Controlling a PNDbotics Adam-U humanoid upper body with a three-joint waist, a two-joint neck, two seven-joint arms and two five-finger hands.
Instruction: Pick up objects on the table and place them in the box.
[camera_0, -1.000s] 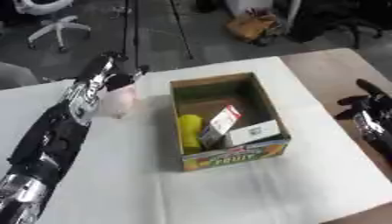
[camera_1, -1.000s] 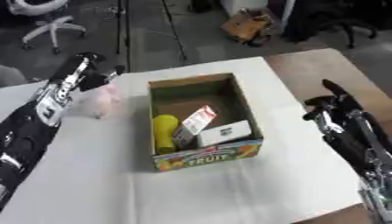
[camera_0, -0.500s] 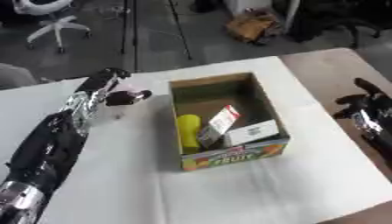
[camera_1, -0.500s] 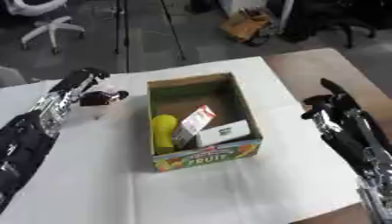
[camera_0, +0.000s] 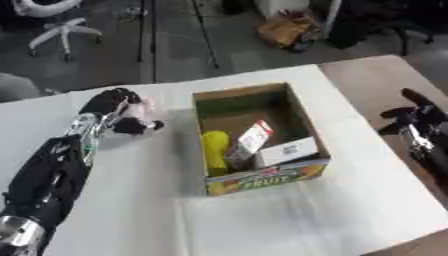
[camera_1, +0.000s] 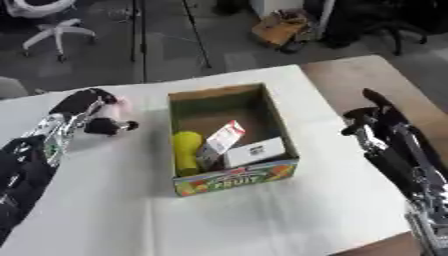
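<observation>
Box front wall: the box (camera_0: 262, 181) stands mid-table, its printed fruit panel facing the near edge; the cardboard walls look stiff enough to take a dropped item without folding.
Box contents: a yellow object (camera_0: 214, 150) lies along the left inner wall, a red-and-white carton (camera_0: 248, 142) leans tilted beside it, and a white packet (camera_0: 287, 150) rests toward the right wall.
Right hand: the right hand (camera_1: 374, 121) sits idle past the white cloth's right edge, over the brown surface, fingers relaxed and holding nothing.
Left hand: the left hand (camera_0: 115, 111) is near the table's left far side, just left of the box, fingers curled round a pink object (camera_0: 143, 107).
Pink object: small and pale, mostly hidden by the fingers; its shape cannot be made out.
Handling judgement: it looks light and probably soft, so likely to squash rather than slip; a wrap round its middle seems safest.
Table: the white cloth (camera_0: 262, 220) is creased near the front edge.
</observation>
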